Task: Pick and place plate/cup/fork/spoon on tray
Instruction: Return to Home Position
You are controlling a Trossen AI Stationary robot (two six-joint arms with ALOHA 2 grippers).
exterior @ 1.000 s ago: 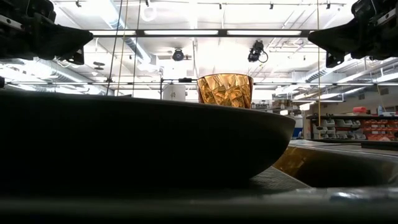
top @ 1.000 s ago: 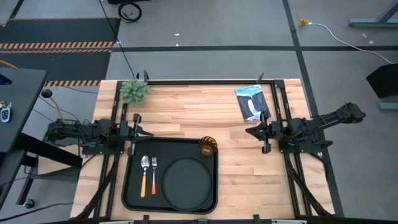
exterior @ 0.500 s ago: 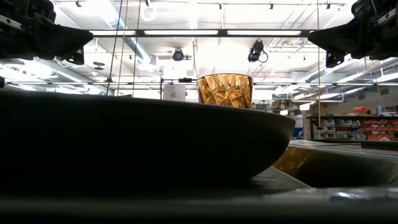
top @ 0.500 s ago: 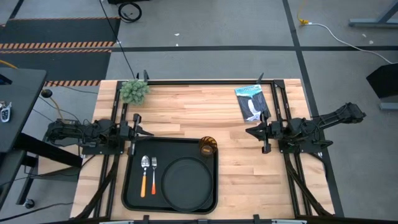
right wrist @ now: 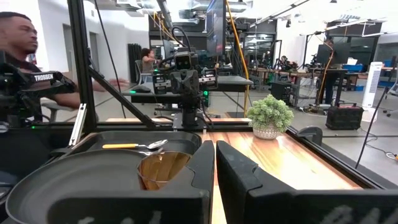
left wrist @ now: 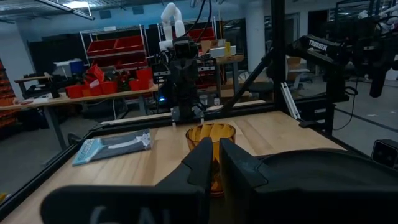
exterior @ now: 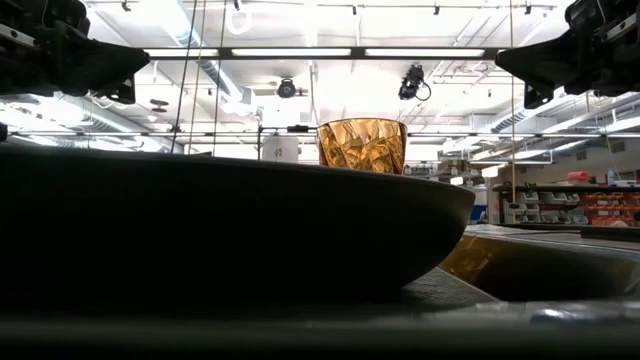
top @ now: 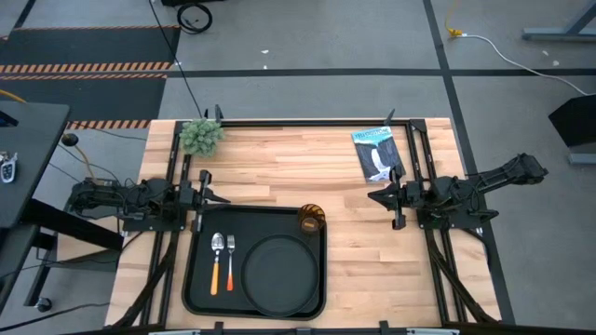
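The black rectangular tray (top: 197, 279) lies at the table's near middle. On it rest the round black plate (top: 279, 274) on its right half, the spoon (top: 216, 256) and the fork (top: 230, 256) side by side on its left half, and the amber cup (top: 310, 220) upright in its far right corner. The cup also shows in the low view (exterior: 362, 147) behind the plate (exterior: 230, 230). My left gripper (top: 212, 195) is shut and empty just beyond the tray's far left corner. My right gripper (top: 377, 197) is shut and empty to the right of the cup.
A small potted plant (top: 201, 136) stands at the far left corner. A blue-and-white packet (top: 376, 154) lies at the far right. Black frame rails (top: 307, 122) run along the table's edges. People show in the room behind in the right wrist view (right wrist: 18, 37).
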